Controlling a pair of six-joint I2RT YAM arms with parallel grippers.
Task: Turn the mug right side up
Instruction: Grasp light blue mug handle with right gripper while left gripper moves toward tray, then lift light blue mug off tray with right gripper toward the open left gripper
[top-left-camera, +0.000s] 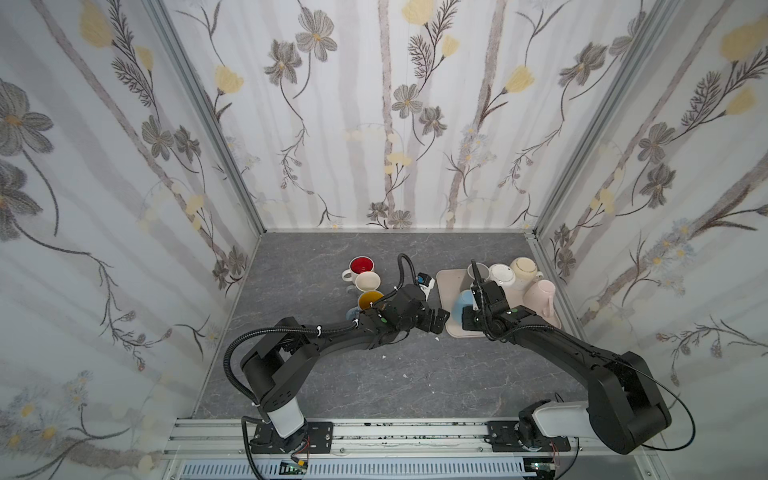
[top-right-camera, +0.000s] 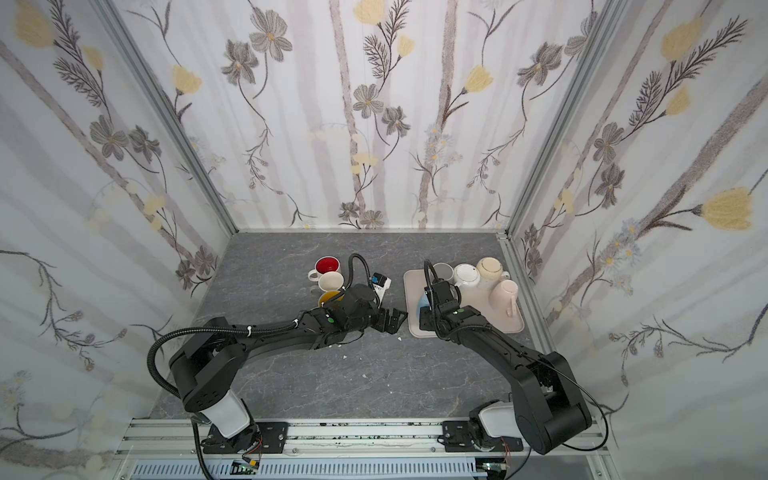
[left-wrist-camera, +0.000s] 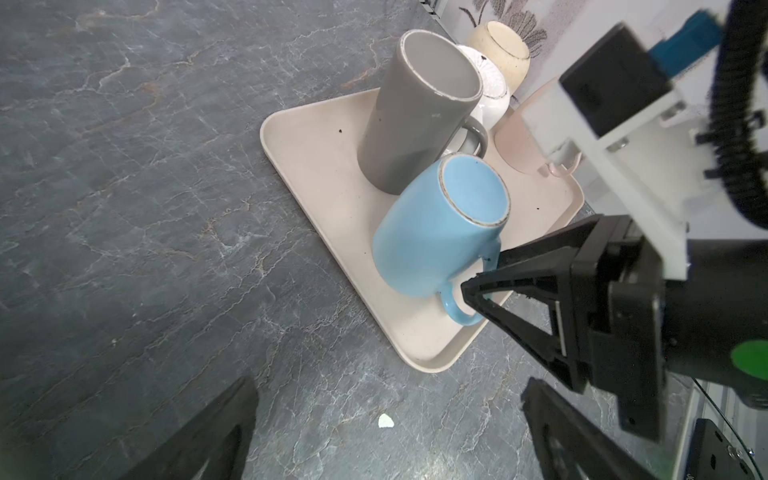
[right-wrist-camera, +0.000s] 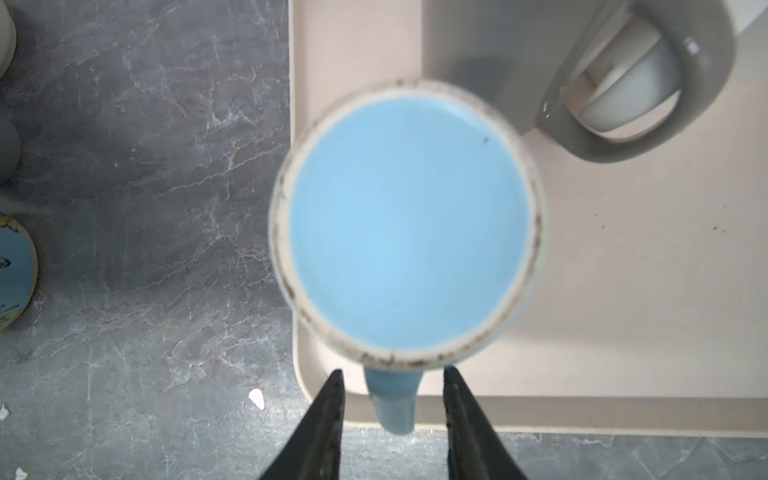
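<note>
"At the tray's (top-left-camera: 451, 282) seven-o'clock corner, is that the blue mug (top-left-camera: 458, 305)?"

"Yes. It stands on the tray upside down, base up, with a gray mug (left-wrist-camera: 415, 112) just beside it at about one o'clock."

"And the right gripper (right-wrist-camera: 394, 371)?"

"Partly parted, one finger either side of the handle (right-wrist-camera: 395, 403), gaps on both sides, nothing clamped."

"The left gripper (left-wrist-camera: 390, 384)?"

"Spread wide and empty, over the table (left-wrist-camera: 124, 208) at the tray's eight o'clock."

Blue mug (left-wrist-camera: 432, 232) upside down on tray (left-wrist-camera: 316, 166).
</note>
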